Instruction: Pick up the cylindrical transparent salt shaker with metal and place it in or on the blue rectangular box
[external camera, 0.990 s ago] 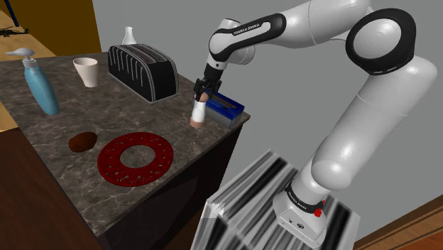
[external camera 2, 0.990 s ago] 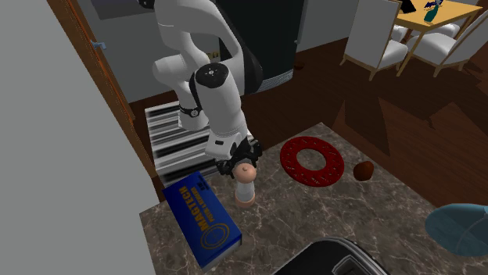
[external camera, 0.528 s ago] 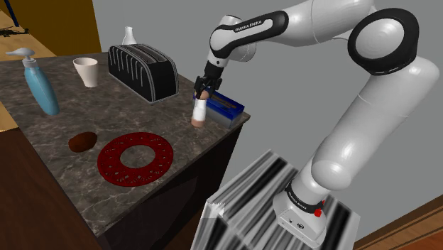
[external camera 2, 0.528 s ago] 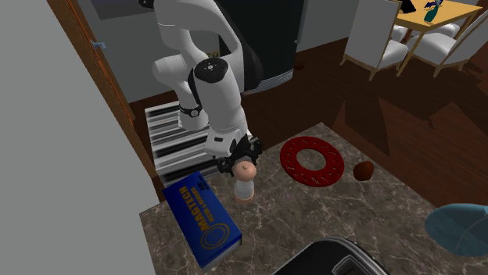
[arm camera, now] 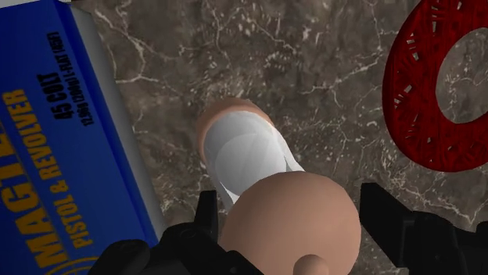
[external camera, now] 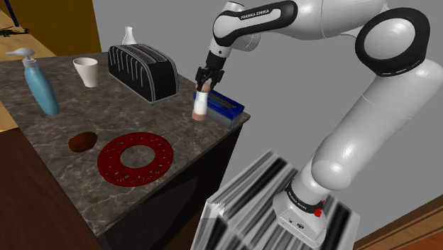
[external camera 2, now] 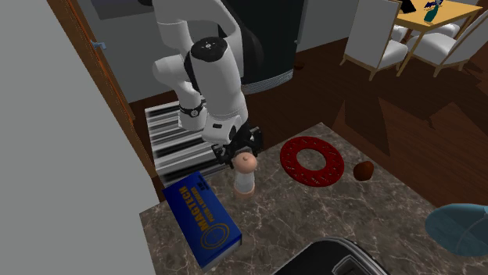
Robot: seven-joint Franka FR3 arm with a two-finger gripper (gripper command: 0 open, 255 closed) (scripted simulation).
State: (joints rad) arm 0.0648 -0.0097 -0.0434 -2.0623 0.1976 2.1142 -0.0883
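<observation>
The salt shaker has a white body with a tan rounded cap and tan base. It hangs just above the dark marble counter, close to the blue rectangular box. My gripper is shut on its cap from above. In the second exterior view the shaker sits under the gripper, to the right of the blue box with yellow lettering. Along the gripper, the black fingers clasp the cap of the shaker, with the box beside it.
A red ring-shaped trivet and a small brown lump lie toward the counter's front. A black toaster, a white cup, a blue pump bottle and a white vase stand behind. The box lies at the counter's corner edge.
The gripper has risen with the shaker in it, so the shaker's base has come off the counter. Nothing else has moved.
</observation>
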